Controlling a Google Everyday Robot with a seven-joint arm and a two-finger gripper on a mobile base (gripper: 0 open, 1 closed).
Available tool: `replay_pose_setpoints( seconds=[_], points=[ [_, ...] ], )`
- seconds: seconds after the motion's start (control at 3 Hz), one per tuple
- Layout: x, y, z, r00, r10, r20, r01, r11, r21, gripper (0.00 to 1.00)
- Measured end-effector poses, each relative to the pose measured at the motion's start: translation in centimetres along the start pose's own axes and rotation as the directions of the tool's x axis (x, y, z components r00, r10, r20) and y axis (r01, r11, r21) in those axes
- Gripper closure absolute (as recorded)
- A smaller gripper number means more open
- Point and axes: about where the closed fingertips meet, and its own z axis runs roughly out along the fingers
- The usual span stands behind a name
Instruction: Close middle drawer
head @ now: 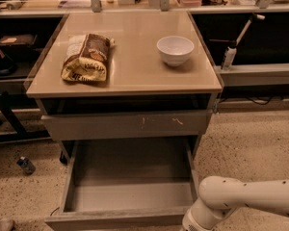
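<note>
The robot's white arm point(260, 200) reaches in from the right edge across the lower right of the frame. It bends at a rounded joint point(216, 196) and drops to the bottom edge, where its wrist section point(196, 221) is cut off. The gripper sits below the frame, unseen.
</note>
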Motion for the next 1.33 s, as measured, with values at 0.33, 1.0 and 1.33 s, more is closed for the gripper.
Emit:
replay_pose_setpoints(
  seconds=[0.33, 1.0, 1.33],
  points=[
    [-2.9, -1.8, -0.3, 0.998, -0.031, 0.056, 0.029, 0.9990, 0.035, 1.00],
    [-5.1, -3.0, -0.6, 0.995, -0.059, 0.082, 0.054, 0.9969, 0.057, 0.81],
    [-5.1, -3.0, -0.6, 0.995, -0.059, 0.082, 0.054, 0.9969, 0.057, 0.58]
  ],
)
